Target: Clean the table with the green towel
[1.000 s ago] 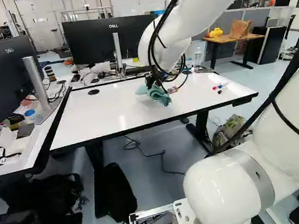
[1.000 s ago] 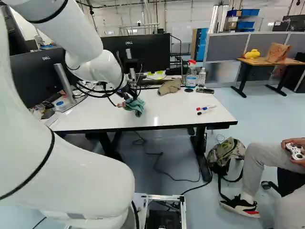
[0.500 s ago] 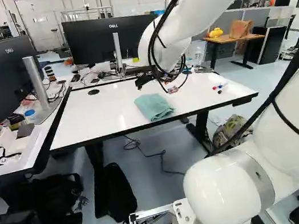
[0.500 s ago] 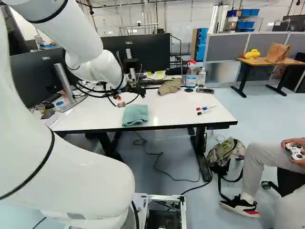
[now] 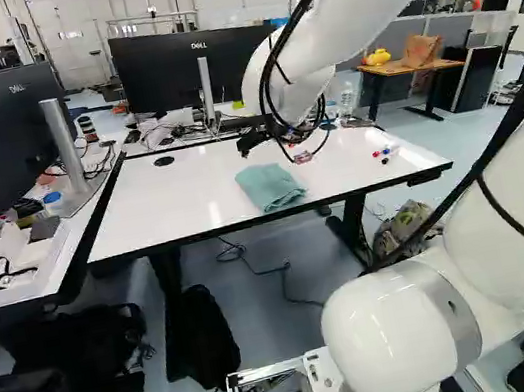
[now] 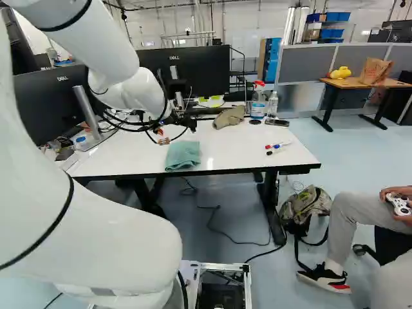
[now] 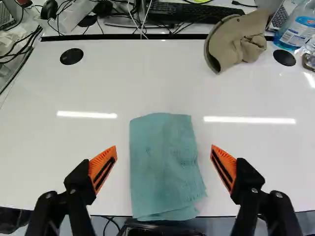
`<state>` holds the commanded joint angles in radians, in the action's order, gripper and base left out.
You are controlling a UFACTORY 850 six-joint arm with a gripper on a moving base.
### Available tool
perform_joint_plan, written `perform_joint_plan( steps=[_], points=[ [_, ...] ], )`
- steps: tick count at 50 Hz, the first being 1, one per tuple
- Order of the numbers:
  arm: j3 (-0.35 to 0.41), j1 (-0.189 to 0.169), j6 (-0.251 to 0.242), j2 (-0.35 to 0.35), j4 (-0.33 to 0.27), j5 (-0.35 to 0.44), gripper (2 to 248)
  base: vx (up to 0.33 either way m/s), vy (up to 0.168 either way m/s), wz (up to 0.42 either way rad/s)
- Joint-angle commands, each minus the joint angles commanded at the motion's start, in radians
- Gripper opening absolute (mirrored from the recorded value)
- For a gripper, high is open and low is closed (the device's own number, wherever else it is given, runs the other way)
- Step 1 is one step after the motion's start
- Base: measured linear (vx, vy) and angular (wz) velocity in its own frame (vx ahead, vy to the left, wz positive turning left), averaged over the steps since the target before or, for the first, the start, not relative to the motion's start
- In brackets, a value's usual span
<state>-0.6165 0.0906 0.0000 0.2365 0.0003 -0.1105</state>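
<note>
Lying loosely folded on the table point(image 7: 74, 98), the green towel point(image 7: 165, 167) has come free of the hand point(image 7: 164, 150); a second ago it was bunched up there, and half a second ago it was already laid out as it is now. That means no wiping is going on at this moment. Whether this is a reset between strokes or the end of the job I can't tell; if more cleaning is wanted, the towel must be gripped again first.

It looks soft and thin, in a few uneven layers, lightly creased, its near end skewed and reaching the table's near edge, perhaps just past it. A careless push could send it over.

The hand stands back above it, fingers spread wide, one to either side of the towel, holding nothing. Further out, the brown cap point(image 7: 243, 42) and spray bottle point(image 6: 259, 102) sit toward the far edge, and the markers point(image 6: 277, 147) lie well apart from the towel.
</note>
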Motion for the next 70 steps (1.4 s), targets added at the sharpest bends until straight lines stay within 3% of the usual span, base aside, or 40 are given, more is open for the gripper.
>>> perform_joint_plan(
  steps=[36,70],
  points=[
    [0.017,-0.012,0.0,0.003,0.0,0.029,247,0.0,0.0,0.0],
    [0.098,-0.024,0.0,0.009,0.0,0.18,247,0.0,0.0,0.0]
  ],
)
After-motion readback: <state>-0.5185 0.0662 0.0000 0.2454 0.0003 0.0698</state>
